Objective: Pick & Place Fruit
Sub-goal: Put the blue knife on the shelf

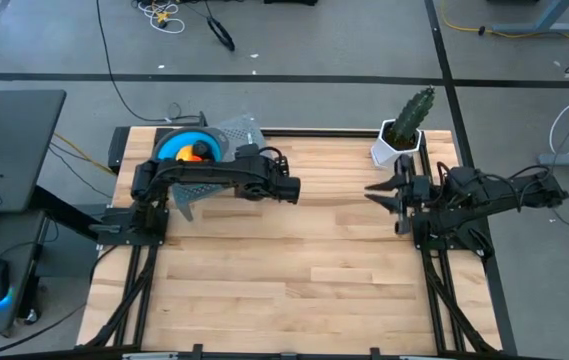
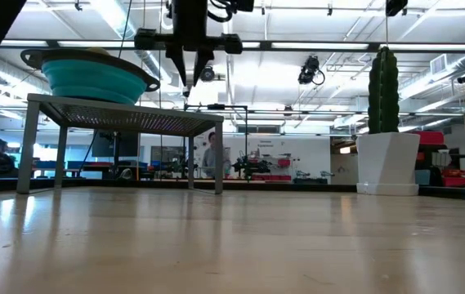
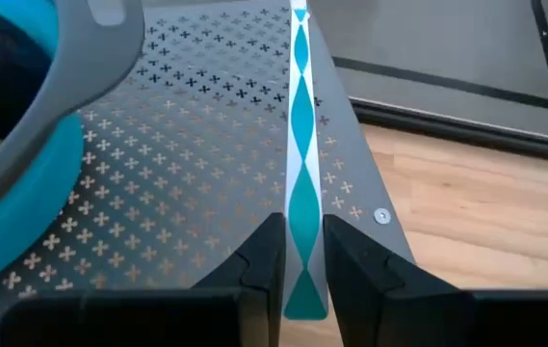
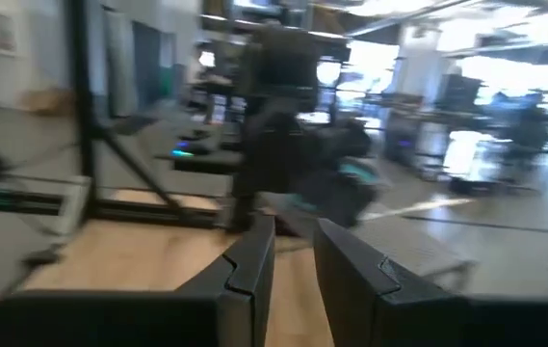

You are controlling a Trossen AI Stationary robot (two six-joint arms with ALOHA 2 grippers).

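Note:
A blue bowl (image 1: 186,146) (image 2: 93,75) stands on a perforated metal stand (image 1: 192,196) (image 2: 126,114) at the table's far left. Orange and yellow toy fruit (image 1: 197,152) lie in it; the olive-green ovals are not in view. My left gripper (image 1: 252,166) (image 2: 188,69) (image 3: 302,260) hangs over the stand's right edge, shut on a teal-and-white striped stick (image 3: 300,145). My right gripper (image 1: 376,192) (image 4: 294,253) waits at the table's right, pointing left, its fingers a little apart and holding nothing. My left gripper pinches the striped stick by its near end (image 3: 303,289) between the two fingers (image 3: 259,265). The stick runs on ahead in line with the fingers, along the stand's right edge. Whether its far end (image 3: 300,14) rests on the stand, I cannot tell.
A green cactus in a white pot (image 1: 402,135) (image 2: 386,139) stands at the far right, just beyond my right gripper. Bare wooden table (image 1: 294,270) lies between the arms and toward the near edge. Beyond the table are room fittings, cables and a person far off.

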